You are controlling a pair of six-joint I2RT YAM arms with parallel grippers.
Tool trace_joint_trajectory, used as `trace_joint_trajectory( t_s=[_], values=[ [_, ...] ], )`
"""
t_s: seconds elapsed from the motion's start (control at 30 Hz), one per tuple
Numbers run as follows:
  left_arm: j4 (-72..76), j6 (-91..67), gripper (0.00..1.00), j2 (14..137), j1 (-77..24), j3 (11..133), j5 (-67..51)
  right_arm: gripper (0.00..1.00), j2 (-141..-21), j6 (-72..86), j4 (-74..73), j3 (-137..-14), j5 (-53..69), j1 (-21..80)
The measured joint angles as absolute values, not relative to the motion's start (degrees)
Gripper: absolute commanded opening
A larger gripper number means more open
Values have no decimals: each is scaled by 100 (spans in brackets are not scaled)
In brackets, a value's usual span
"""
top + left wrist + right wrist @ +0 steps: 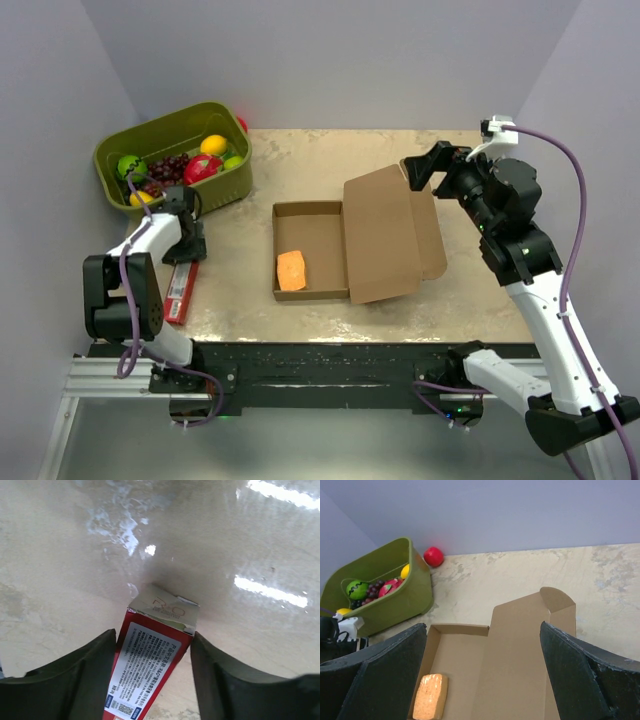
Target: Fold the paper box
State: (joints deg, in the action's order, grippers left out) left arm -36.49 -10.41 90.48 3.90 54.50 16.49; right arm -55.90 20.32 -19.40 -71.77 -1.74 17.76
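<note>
The paper box (385, 235) lies open in the middle of the table, its shallow tray (310, 215) on the left and its lid flap spread to the right and slightly raised. The same paper box (520, 670) takes up the lower middle of the right wrist view. An orange block (291, 270) sits in the tray. My right gripper (425, 165) hovers open above the lid's far right corner, holding nothing. At the left of the table my left gripper (152, 655) points down, its fingers (95, 665) touching both sides of a red carton (150, 665) that lies on the table.
An olive-green bin (110, 152) of toy fruit stands at the back left, with a red ball (433, 556) behind it by the wall. The red carton (181, 290) lies near the table's left front edge. Walls close in the table on three sides.
</note>
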Motion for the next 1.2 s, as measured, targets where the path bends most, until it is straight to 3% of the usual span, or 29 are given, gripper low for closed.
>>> trace_joint_trajectory(
  t_s=[0.13,0.23,0.33,0.7,1.2],
  values=[
    [-3741,-1013,44,8823,370,5356,1391,99,-5592,2032,-1968,-7177,-204,1776],
    [-3865,-1002,23,8580,349,5349,1260,99,-5612,2032,-1973,-7177,-202,1774],
    [-3881,-998,13,8359,316,5349,1125,99,-5655,2036,-1973,-7177,-202,1774],
    [-4440,-1155,0,7999,-539,6051,165,99,-5850,2104,-1968,-7175,-202,1774],
    [-4689,-1769,0,7378,-1140,7649,-825,99,-6075,2187,-1865,-7135,-202,1774]
  ],
)
